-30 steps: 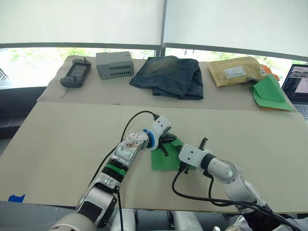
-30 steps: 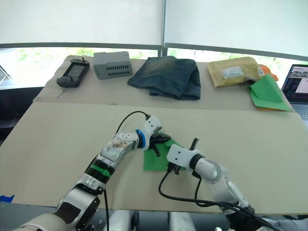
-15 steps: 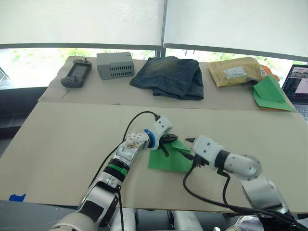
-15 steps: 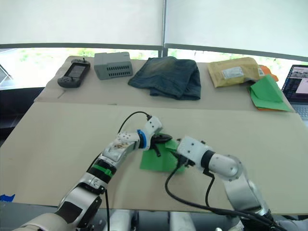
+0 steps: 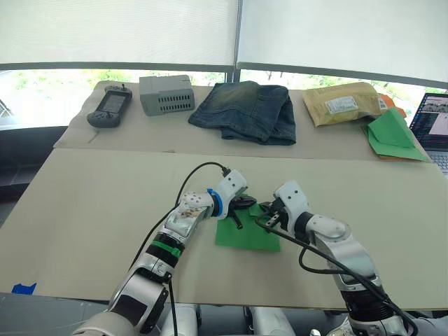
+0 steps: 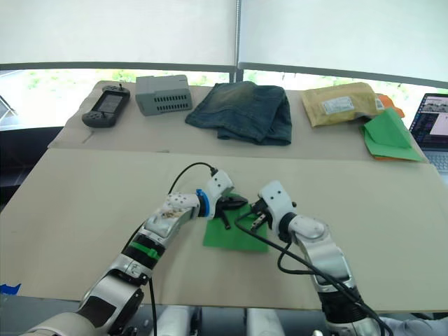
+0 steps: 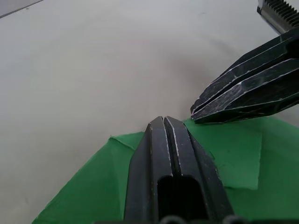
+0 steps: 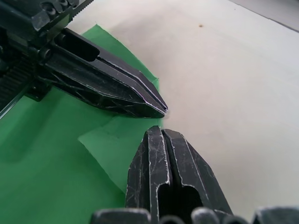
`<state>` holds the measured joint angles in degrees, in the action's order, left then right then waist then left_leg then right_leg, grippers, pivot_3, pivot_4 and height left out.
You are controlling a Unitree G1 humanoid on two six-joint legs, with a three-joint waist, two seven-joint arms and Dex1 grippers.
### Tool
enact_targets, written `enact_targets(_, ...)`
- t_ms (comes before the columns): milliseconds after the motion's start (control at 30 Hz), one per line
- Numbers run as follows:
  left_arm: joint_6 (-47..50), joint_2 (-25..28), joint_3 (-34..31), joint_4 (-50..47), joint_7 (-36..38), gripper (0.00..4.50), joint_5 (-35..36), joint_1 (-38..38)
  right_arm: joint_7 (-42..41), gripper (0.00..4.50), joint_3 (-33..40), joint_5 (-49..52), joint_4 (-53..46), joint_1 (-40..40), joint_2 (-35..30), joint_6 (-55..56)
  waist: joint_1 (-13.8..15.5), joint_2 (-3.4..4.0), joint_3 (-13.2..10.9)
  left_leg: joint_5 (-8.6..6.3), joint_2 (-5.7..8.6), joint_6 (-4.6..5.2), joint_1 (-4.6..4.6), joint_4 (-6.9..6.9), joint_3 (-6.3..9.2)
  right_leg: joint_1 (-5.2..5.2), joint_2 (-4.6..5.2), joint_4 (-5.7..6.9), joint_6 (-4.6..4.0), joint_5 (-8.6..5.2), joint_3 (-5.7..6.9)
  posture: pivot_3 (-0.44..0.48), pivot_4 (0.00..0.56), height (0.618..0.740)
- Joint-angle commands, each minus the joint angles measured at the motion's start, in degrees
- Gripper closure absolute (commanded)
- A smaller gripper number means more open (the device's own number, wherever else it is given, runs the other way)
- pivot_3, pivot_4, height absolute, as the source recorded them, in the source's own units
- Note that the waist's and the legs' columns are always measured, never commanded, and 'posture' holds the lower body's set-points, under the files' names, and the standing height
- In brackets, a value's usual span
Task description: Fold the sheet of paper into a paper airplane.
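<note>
Left wrist view: sheet of paper [image 7: 93,191] under left hand [image 7: 164,122].

Office: laptop [image 5: 435,126], window blinds [image 5: 119,31], long table [image 5: 91,203]

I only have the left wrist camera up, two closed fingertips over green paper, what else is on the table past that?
Observer: Along the far edge of the table lie a handheld game console, a grey box, folded jeans and a padded envelope.
Operator: Any other green paper around?
Observer: Yes, a green paper heap with an orange sheet under it lies at the far right, beside a laptop.
Operator: Is the sheet I'm on near the table edge?
Observer: No, the sheet of paper lies near the middle, with the left gripper and right gripper meeting at its far edge.
</note>
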<state>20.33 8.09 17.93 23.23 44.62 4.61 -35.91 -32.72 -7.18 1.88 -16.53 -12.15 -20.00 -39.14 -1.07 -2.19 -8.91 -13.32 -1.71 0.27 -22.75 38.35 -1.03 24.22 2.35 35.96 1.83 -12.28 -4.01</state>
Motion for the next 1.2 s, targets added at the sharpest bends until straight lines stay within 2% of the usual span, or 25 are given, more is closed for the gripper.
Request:
enact_targets(33, 1.53, 0.62, 0.42, 0.50, -0.09, 4.50, -1.07, 1.09, 0.97, 4.48, -0.41, 0.44, 0.18, 0.49, 0.01, 1.20, 0.00, 0.00, 0.00, 0.00, 0.00, 0.00, 0.00, 0.00, 0.00, -0.01, 0.00, 0.00, 0.01, 0.00, 0.00, 0.000, 0.150, 0.740)
enact_targets(333, 1.05, 0.38, 0.71, 1.08, 0.19, 4.50, -1.08, 0.96, 1.68, 4.48, 0.50, 1.89, -2.02, 6.47, -1.38, -0.09, 0.07, 0.01, 0.12, 0.00, 0.00, 0.00, 0.04, 0.00, 0.01, -0.06, 0.00, -0.01, 0.09, -0.05, 0.01, 0.000, 0.150, 0.740)
enact_targets(633, 0.14, 0.49, 1.25, 2.44, 1.45, 4.50, -1.42, 0.69, 1.84, 4.48, 6.84, 5.63, -8.19, 13.43, -5.37, -0.46, 0.35, -0.05, 0.28, 0.00, 0.01, 0.00, 0.05, 0.00, 0.00, -0.11, 0.02, -0.07, 0.11, -0.07, 0.01, 0.000, 0.150, 0.740)
enact_targets(800, -0.05, 0.45, 1.24, 2.67, 1.59, 4.50, -1.51, 0.60, 2.54, 4.48, 9.18, 9.24, -11.66, 12.65, -3.99, 0.23, 0.30, -0.05, 0.29, 0.00, 0.01, 0.00, 0.05, 0.00, 0.00, -0.09, 0.02, -0.07, 0.11, -0.07, 0.01, 0.000, 0.150, 0.740)
enact_targets(1000, 0.03, 0.70, 1.20, 2.47, 1.68, 4.50, -1.58, 0.68, 2.25, 4.48, 4.54, 8.79, -11.92, 7.69, -4.14, 0.38, 0.18, -0.04, 0.29, 0.00, 0.00, 0.00, 0.05, 0.00, 0.01, -0.07, 0.01, -0.05, 0.11, -0.07, 0.02, 0.000, 0.150, 0.740)
enact_targets(1200, 1.00, 1.30, 0.61, 0.87, 1.47, 4.50, -1.28, 0.71, 2.78, 4.48, -1.01, 6.91, -5.74, 6.65, -3.67, 1.74, 0.22, -0.04, 0.29, 0.00, 0.01, 0.00, -0.01, -0.01, 0.01, -0.04, 0.02, -0.08, 0.10, -0.08, 0.02, 0.000, 0.150, 0.740)
